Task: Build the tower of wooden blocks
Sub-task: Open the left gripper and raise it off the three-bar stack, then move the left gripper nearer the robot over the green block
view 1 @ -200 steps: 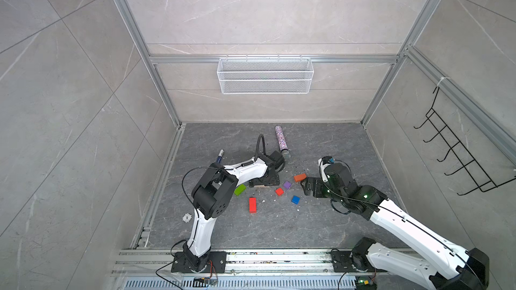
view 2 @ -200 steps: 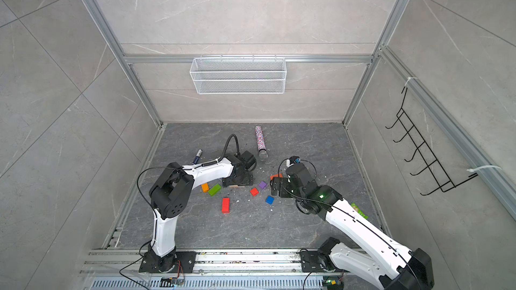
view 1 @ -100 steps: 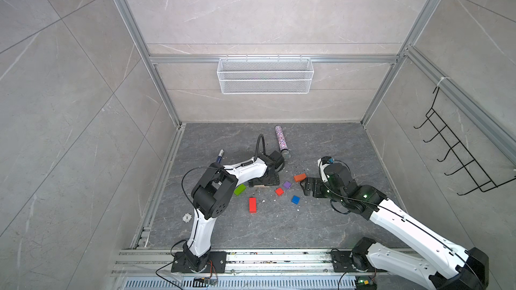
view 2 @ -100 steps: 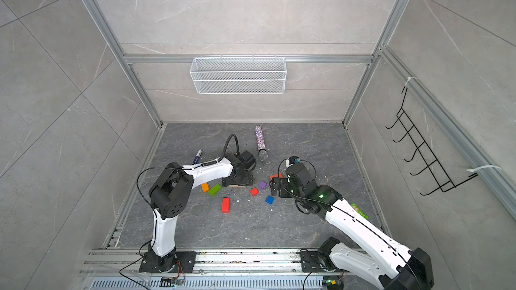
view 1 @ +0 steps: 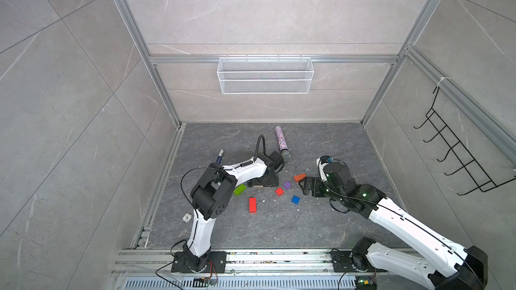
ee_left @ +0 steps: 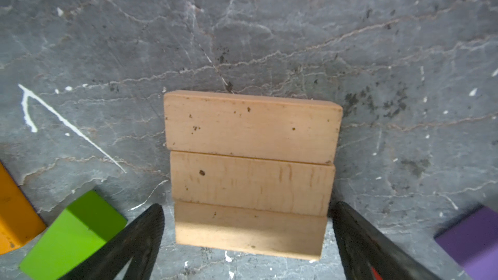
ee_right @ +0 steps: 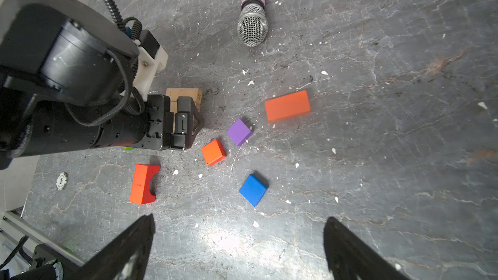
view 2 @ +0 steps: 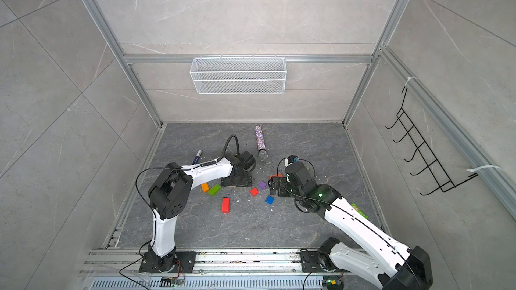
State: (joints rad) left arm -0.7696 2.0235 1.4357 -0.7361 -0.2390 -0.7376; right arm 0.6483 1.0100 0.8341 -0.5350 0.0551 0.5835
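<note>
"1" on white token [ee_right: 61, 181]

Two arms, white rounded link shells between black cylindrical joint housings: left arm [view 1: 245, 170] lower centre-left in both top views, right arm [view 1: 405, 224] lower right. Thin black cable [view 1: 183, 181] looped beside the left elbow; ribbed black hose [ee_right: 107, 4] at its wrist, next to a white printed bracket [ee_right: 151, 60]. Small green light [view 1: 363, 195] on the right forearm. On the right gripper [ee_right: 239, 216], matte black wedge-shaped fingers [ee_right: 129, 249], scuffed pale at the edges.

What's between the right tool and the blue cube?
Only bare floor with white crumbs between the right tool and the blue cube; the right wrist view shows it.
</note>
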